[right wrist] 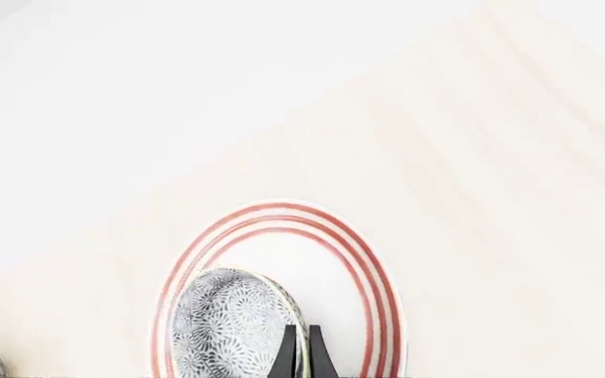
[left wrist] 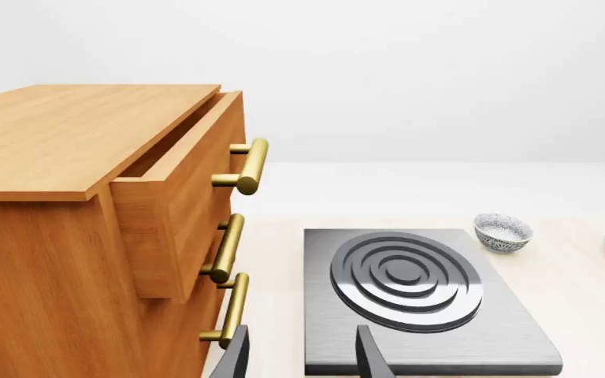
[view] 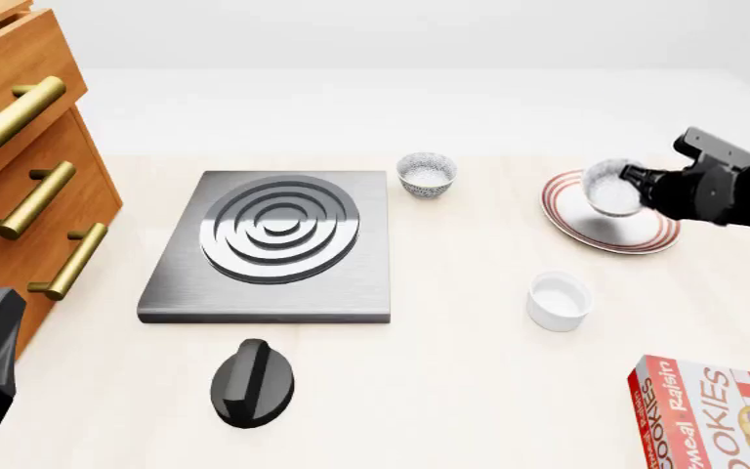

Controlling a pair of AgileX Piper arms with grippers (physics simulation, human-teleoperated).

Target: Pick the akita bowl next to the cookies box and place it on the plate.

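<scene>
Bowl (view: 609,187) hangs over the plate (view: 570,227) at right of the front view, its rim pinched by the right gripper (right wrist: 300,346). Left gripper (left wrist: 300,354) jaws are spread, idle. Early release risks the tilted bowl rolling off.

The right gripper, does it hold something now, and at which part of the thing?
Yes. The right gripper holds the akita bowl by its rim, over the plate. The left gripper holds nothing.
</scene>
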